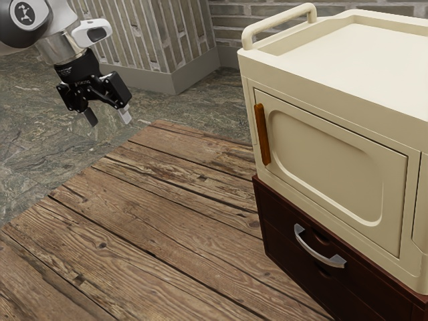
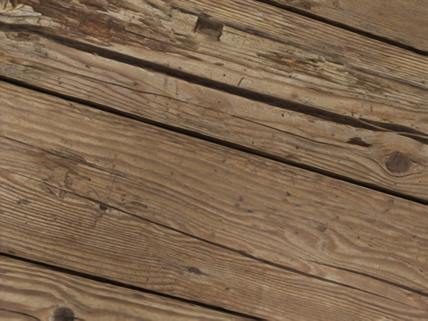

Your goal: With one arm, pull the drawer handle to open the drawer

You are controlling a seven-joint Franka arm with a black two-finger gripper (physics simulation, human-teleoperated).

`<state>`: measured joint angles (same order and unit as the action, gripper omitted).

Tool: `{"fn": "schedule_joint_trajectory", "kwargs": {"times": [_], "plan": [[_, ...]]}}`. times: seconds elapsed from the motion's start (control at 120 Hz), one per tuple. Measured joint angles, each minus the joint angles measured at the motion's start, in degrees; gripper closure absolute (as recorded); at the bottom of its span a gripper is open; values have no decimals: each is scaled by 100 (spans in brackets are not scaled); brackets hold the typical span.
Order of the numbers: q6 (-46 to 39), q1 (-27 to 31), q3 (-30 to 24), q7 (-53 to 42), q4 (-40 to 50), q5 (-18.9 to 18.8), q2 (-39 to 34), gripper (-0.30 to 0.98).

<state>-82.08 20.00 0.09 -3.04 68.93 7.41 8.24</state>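
Gripper point(image 1: 109, 121) stands open-jawed, well clear of drawer handle point(image 1: 318, 254); approach step apparently applies, next requiring advance and alignment.

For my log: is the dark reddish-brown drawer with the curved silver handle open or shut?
Shut: the drawer sits flush with the dark brown cabinet around it, and none of its inside shows.

Wrist view downward, nearer; shared planks point(image 2: 214, 184)
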Motion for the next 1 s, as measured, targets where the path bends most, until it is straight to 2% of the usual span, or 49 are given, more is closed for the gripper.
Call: {"fn": "schedule_joint_trajectory", "kwargs": {"times": [0.267, 0.483, 1.0], "plan": [[8, -3, 3, -5, -42, -1, -16, 0], [125, 22, -58, 15, -650, 11, -787, 0], [84, -167, -25, 35, -661, -27, -760, 0]]}}
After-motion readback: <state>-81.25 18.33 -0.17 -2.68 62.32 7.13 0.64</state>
